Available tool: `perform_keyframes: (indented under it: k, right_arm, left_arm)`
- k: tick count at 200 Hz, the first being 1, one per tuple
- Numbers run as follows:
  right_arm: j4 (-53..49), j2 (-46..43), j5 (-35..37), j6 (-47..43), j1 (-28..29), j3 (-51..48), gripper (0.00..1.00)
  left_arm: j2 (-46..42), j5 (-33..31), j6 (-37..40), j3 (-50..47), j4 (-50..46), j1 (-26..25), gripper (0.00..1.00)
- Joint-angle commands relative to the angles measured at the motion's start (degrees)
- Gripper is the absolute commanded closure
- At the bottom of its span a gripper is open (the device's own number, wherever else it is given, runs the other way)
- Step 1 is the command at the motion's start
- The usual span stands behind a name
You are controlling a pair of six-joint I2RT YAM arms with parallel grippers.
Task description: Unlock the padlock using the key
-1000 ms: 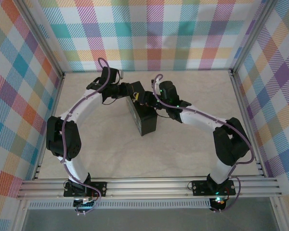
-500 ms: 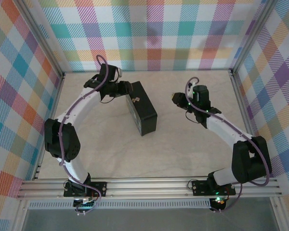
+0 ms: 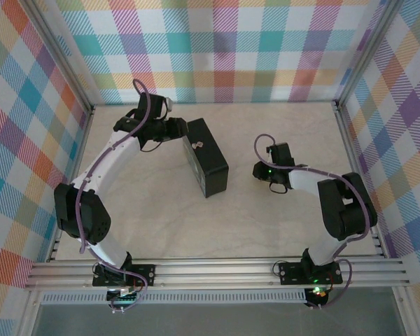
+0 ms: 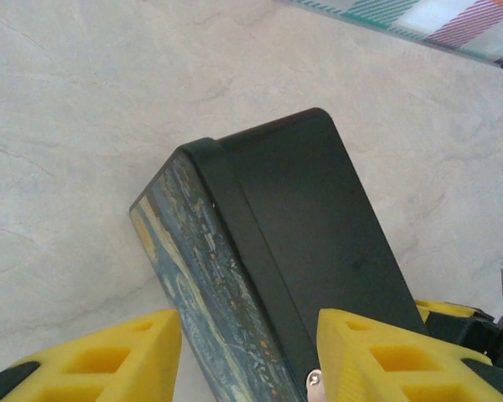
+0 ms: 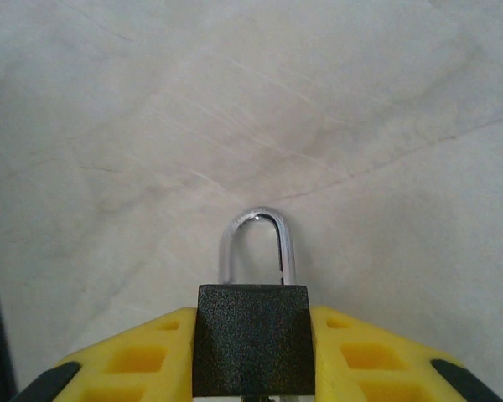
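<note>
The padlock (image 5: 251,339) sits clamped in the right end effector (image 5: 251,316). Its dark, grainy body is pinched squarely between the two yellow fingers (image 5: 126,360), which press against both its sides and are closed no further than its width. The bright metal shackle (image 5: 258,213) arches out past the fingertips, hanging over bare counter (image 5: 318,100). From the top view, this right end effector (image 3: 257,170) hovers on the right half of the counter, well apart from the black box (image 3: 208,164).

The left end effector (image 4: 250,316) hovers by the far end of the box (image 4: 318,218), partly open. One finger hovers over the black side. The other hovers just off the painted lid (image 4: 201,276), with a sliver of counter showing between them, so it holds nothing firmly. A small pale metal fitting (image 4: 315,382) shows on the box's edge.

The counter (image 3: 196,224) is a pale, marble-veined slab. Pastel plaid walls (image 3: 224,49) enclose it on three sides, and aluminium rails (image 3: 217,269) run along the near edge.
</note>
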Motion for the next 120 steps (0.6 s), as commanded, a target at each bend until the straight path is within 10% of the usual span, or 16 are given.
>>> perform_keyframes:
  k: [1,93,120]
  right_arm:
    - [-0.5,0.7,1.7,-2.7,-0.3,0.4,0.61]
    - [-9.6,-10.3,-10.4,-9.6,0.5,10.2,0.00]
    - [-14.6,-13.3,-7.2,-11.3,1.2,16.5,0.00]
  left_arm:
    - [-1.5,-0.9,1.6,2.4,-2.3,0.5,0.53]
    - [-2.3,-1.6,2.7,0.3,-3.5,2.0,0.51]
    - [-2.9,-2.5,3.6,1.0,-4.4,3.1,0.42]
